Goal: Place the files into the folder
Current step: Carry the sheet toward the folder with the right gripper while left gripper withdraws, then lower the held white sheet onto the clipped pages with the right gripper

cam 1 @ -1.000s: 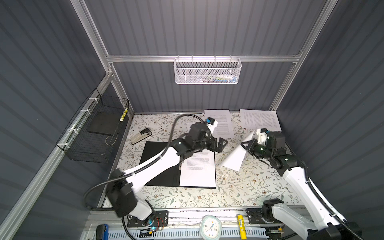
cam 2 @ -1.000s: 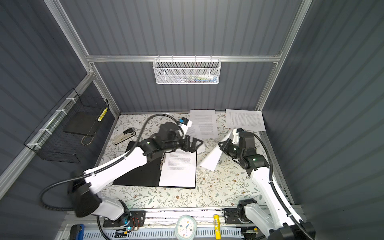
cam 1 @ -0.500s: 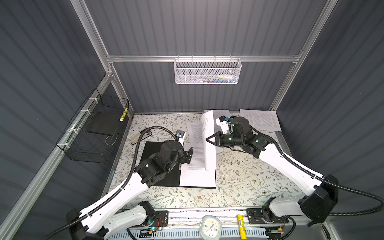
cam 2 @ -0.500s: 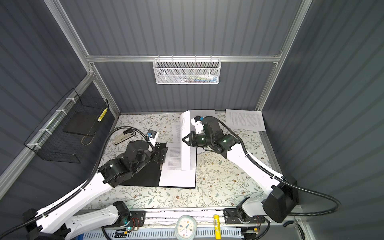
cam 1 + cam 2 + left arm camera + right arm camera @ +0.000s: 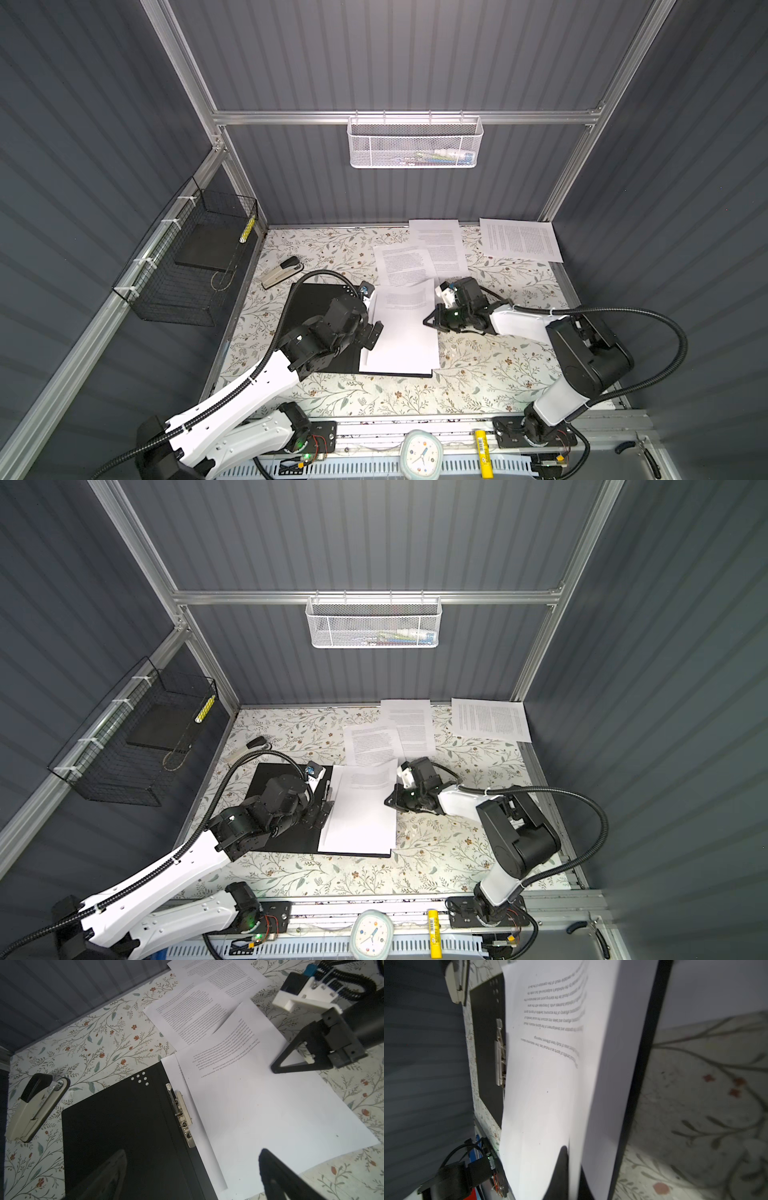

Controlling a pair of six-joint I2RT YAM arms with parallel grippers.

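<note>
Files [image 5: 401, 336]: lowered from upright to nearly flat on right half of open folder [image 5: 116, 1126], beside clip [image 5: 182, 1113]. Edge pinched by clenched right tool [image 5: 428, 322]; left tool [image 5: 372, 332] released. Likely ready for letting go.

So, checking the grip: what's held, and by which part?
Right gripper pinches the white printed paper sheet by its long side edge; left gripper open, empty.

My left arm [image 5: 249, 386] reaches from its base at seven o'clock toward the middle of the worktop [image 5: 478, 374], wrist raised. The left gripper [image 5: 372, 330] points to about two o'clock, fingers spread wide, holding nothing. My right arm [image 5: 582, 357] folds at the elbow near four o'clock, forearm running toward nine. The right gripper [image 5: 429, 322] has its fingers pinched on the edge of the top sheet [image 5: 401, 340].
</note>
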